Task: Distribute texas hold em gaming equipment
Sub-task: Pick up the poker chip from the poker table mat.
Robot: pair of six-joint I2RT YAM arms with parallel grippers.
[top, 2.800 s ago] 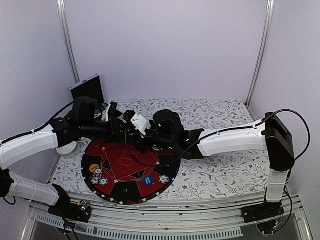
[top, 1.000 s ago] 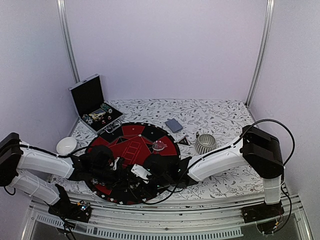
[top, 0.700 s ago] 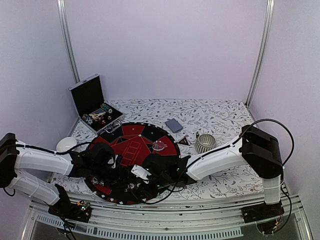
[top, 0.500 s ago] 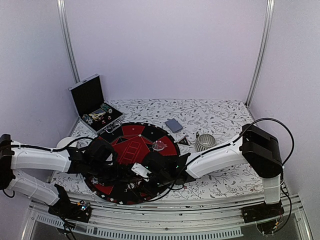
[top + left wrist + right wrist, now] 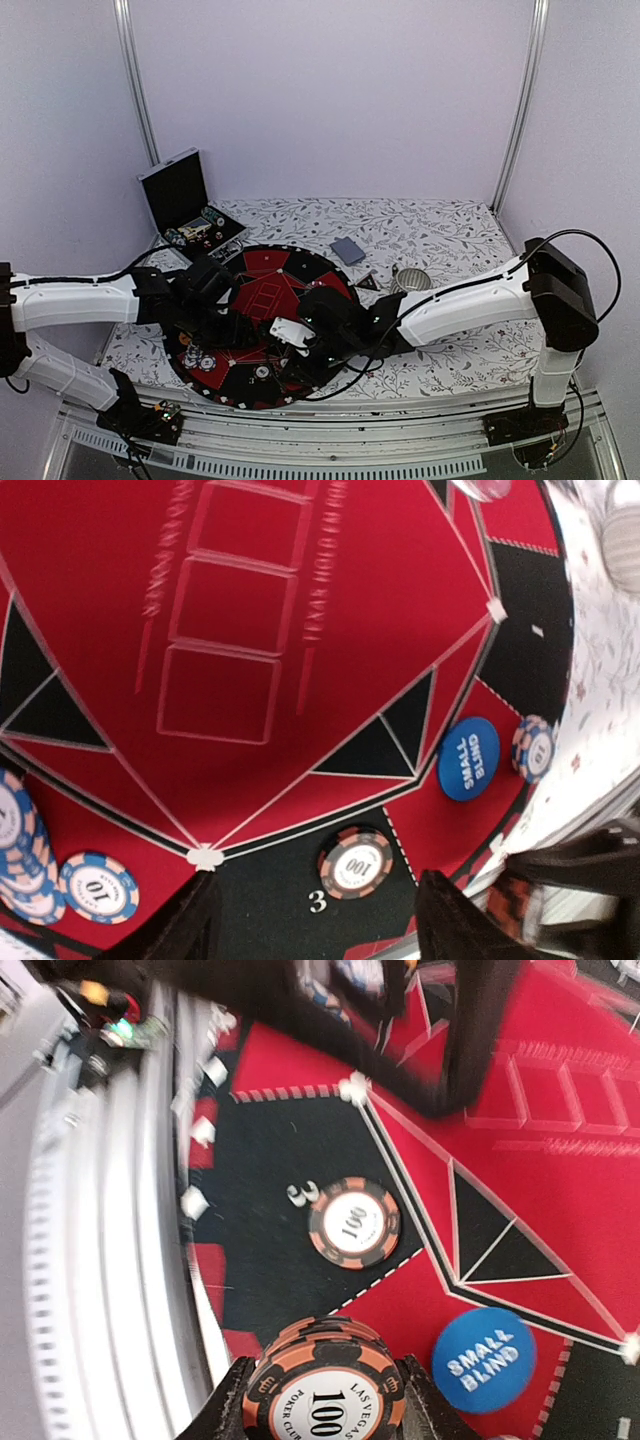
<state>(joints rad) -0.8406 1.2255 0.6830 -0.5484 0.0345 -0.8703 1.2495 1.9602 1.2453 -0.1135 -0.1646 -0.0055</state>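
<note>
A round red and black poker mat (image 5: pixel 262 268) lies near the table's front. One orange and black "100" poker chip (image 5: pixel 356 863) rests flat on its black "3" segment, also seen as chip (image 5: pixel 354 1222) and chip (image 5: pixel 261 372). My left gripper (image 5: pixel 320 930) hangs open above that chip with nothing between its fingers. My right gripper (image 5: pixel 325 1395) is shut on a short stack of "100" chips (image 5: pixel 325 1385), held over the mat's near rim. A blue "small blind" disc (image 5: pixel 468 759) lies right of the lone chip. Blue "10" chips (image 5: pixel 98 886) sit at the left.
The open black case (image 5: pixel 185 205) stands at the back left with chips inside. A grey-blue deck of cards (image 5: pixel 347 250) lies behind the mat. A ribbed silver cup (image 5: pixel 410 280) sits right of the mat, partly hidden by my right arm. The metal rail (image 5: pixel 90 1260) runs along the front.
My left gripper has opened and drawn back up from the mat's near edge, leaving the single "100" chip on the "3" segment. My right arm has shifted slightly, still holding its stack.
</note>
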